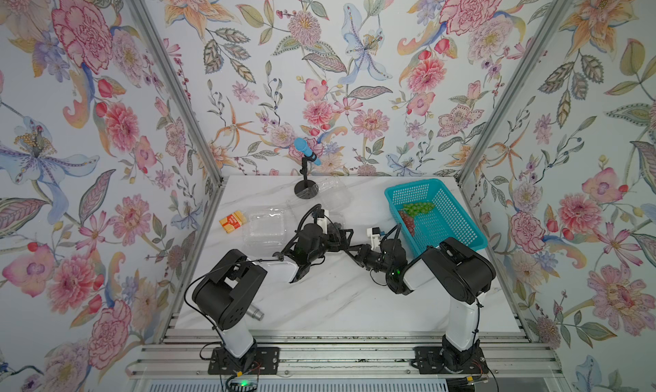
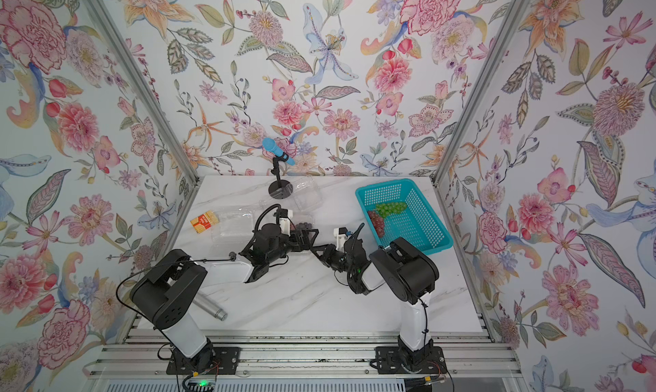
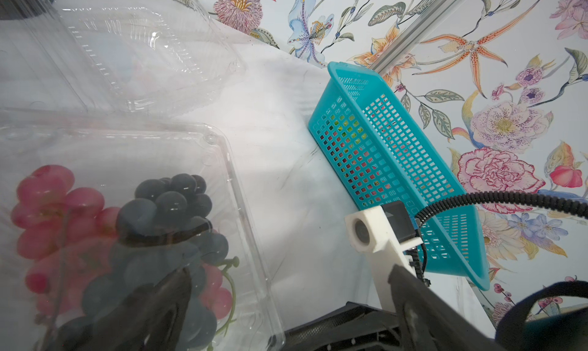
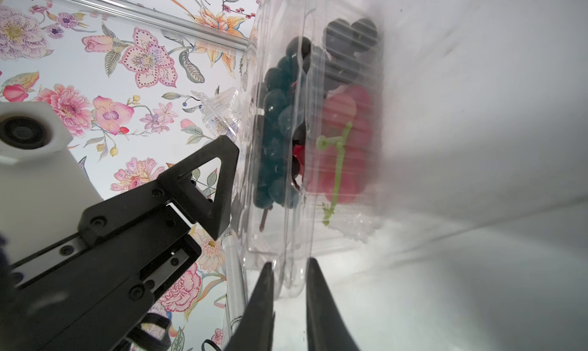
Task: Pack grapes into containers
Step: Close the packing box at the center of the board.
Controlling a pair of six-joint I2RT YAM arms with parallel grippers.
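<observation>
A clear container (image 3: 222, 161) in the middle of the table holds dark grapes (image 3: 171, 206) and red grapes (image 3: 47, 206) under its lid. My left gripper (image 3: 286, 314) is open wide, one finger (image 4: 219, 181) resting against the lid, the other clear of the box. In the right wrist view my right gripper (image 4: 291, 279) is closing on the container's rim, lid and base lips between its fingertips. In both top views the two grippers (image 1: 337, 235) (image 1: 350, 247) meet at this box. Green grapes (image 1: 419, 207) and another red bunch (image 1: 408, 223) lie in the teal basket (image 1: 458, 198).
A second clear container (image 1: 264, 227) sits left of the arms and a third (image 1: 333, 193) behind them. At the back stands a blue microphone on a black stand (image 1: 306, 159). An orange box (image 1: 232, 221) lies far left, a metal cylinder (image 1: 256, 312) near the left arm's base.
</observation>
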